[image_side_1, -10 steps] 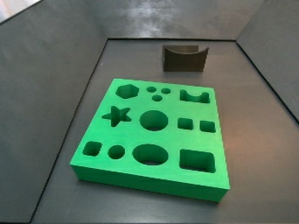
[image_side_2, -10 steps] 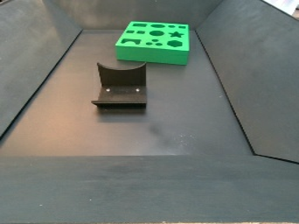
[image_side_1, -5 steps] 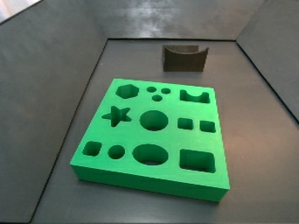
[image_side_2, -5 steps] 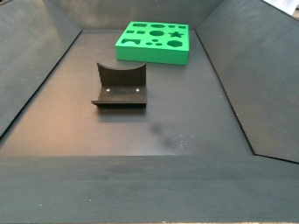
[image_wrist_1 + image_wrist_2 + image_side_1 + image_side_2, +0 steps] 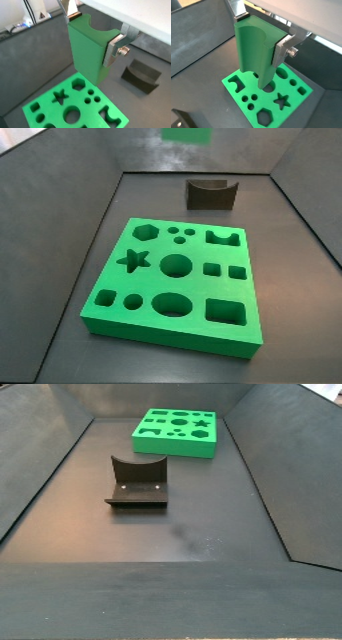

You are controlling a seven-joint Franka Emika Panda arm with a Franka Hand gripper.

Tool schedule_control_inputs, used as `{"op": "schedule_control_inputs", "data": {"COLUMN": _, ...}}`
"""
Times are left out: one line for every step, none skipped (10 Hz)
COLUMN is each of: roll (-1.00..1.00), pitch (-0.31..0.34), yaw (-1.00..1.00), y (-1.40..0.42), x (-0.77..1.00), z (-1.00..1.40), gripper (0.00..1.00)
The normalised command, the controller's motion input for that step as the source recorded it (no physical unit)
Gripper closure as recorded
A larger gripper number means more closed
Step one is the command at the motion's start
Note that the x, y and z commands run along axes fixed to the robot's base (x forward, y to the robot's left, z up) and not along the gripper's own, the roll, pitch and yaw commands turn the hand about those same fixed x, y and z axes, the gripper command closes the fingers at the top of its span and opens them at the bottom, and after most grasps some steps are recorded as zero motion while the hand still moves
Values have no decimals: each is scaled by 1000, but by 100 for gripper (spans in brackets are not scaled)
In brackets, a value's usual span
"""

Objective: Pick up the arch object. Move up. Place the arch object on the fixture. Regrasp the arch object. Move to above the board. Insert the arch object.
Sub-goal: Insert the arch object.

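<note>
My gripper is shut on the arch object, a tall green block with a curved notch in its upper end. A silver finger presses on each side of it. Both wrist views show it hanging upright high above the board, a bright green slab with shaped holes. In a side view only the arch object's lower end shows at the top edge, far above the board. The board also shows at the far end of the bin; there the gripper is out of view.
The fixture, a dark block with a scooped top, stands on the dark floor beyond the board. It also shows in the other side view and in both wrist views. Sloped grey walls enclose the floor.
The lower end of the green arch object has come into view at the top edge of a side view. The board and fixture have not moved.
</note>
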Motion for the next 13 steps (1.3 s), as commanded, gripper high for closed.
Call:
{"op": "schedule_control_inputs", "data": {"roll": 0, "pitch": 10, "yaw": 0, "y": 49, "x": 1000, "z": -751, "gripper": 100}}
{"op": "schedule_control_inputs", "data": {"roll": 4, "pitch": 29, "yaw": 0, "y": 60, "x": 1000, "z": -791, "gripper": 100}}
{"op": "schedule_control_inputs", "data": {"roll": 30, "pitch": 27, "yaw": -3, "y": 23, "x": 1000, "z": -823, "gripper": 100}}
{"op": "schedule_control_inputs", "data": {"roll": 39, "pitch": 29, "yaw": -6, "y": 11, "x": 1000, "z": -854, "gripper": 100}}
{"op": "schedule_control_inputs", "data": {"roll": 56, "pitch": 29, "yaw": -14, "y": 0, "x": 1000, "z": -909, "gripper": 100}}
{"op": "schedule_control_inputs", "data": {"roll": 74, "pitch": 24, "yaw": -31, "y": 0, "x": 1000, "z": -969, "gripper": 100}}
{"op": "schedule_control_inputs", "data": {"roll": 50, "pitch": 1, "yaw": -120, "y": 0, "x": 989, "z": -960, "gripper": 100}}
{"op": "schedule_control_inputs", "data": {"roll": 0, "pitch": 10, "yaw": -349, "y": 43, "x": 800, "z": -857, "gripper": 100}}
{"op": "schedule_control_inputs", "data": {"roll": -146, "pitch": 23, "yaw": -343, "y": 129, "x": 529, "z": -506, "gripper": 100}}
{"op": "schedule_control_inputs", "data": {"roll": -200, "pitch": 0, "yaw": -337, "y": 111, "x": 306, "z": -329, "gripper": 100}}
{"op": "schedule_control_inputs", "data": {"roll": -177, "pitch": 0, "yaw": -183, "y": 86, "x": 189, "z": -117, "gripper": 100}}
{"op": "schedule_control_inputs", "data": {"roll": -140, "pitch": 0, "yaw": -46, "y": 17, "x": 114, "z": -106, "gripper": 100}}
{"op": "schedule_control_inputs", "data": {"roll": -101, "pitch": 0, "yaw": 0, "y": 0, "x": 9, "z": -191, "gripper": 100}}
